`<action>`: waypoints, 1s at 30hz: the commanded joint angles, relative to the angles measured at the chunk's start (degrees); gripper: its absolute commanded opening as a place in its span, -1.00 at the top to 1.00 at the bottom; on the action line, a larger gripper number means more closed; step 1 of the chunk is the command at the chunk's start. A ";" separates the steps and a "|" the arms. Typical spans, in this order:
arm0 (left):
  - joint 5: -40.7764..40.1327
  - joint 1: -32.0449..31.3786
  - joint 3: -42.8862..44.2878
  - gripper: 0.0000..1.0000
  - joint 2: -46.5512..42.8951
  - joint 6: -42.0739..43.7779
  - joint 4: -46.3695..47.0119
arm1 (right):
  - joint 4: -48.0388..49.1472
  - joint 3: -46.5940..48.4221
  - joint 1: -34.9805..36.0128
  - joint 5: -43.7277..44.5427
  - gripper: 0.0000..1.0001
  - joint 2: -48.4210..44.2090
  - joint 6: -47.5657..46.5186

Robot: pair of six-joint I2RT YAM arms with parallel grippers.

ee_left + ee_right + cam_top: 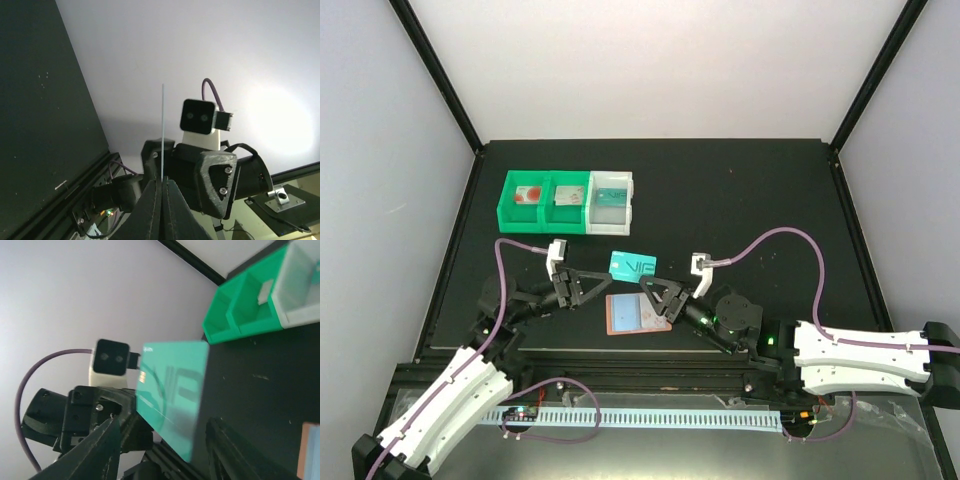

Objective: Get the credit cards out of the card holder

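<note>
A teal credit card (632,265) is held in the air above the table, pinched at its left end by my left gripper (610,272). In the left wrist view the card (163,130) shows edge-on as a thin line rising from the shut jaws of the left gripper (162,180). My right gripper (648,287) is open just right of the card; in its wrist view the card (172,390) hangs between the spread fingers of the right gripper (164,430), apart from both. The salmon-pink card holder (638,313) lies flat below the card, its light-blue inside up, and its edge shows in the right wrist view (311,450).
A green two-compartment bin (548,222) and a white bin (612,222) stand at the back left. They hold a white card with a red disc (529,194), a greyish card (566,197) and a teal card (612,196). The bins also show in the right wrist view (250,305).
</note>
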 commanded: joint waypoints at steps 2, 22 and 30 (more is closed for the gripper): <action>-4.49 0.37 0.39 0.97 -1.61 2.25 -2.56 | -8.08 0.75 0.24 1.40 -0.30 -1.76 0.73; -14.02 10.86 18.84 0.97 19.64 25.15 -24.81 | -21.89 -1.98 0.23 2.43 -1.00 -13.71 -3.90; -16.07 16.98 27.46 0.97 34.49 34.23 -27.08 | -24.08 0.32 0.23 2.62 -1.00 -13.32 -6.64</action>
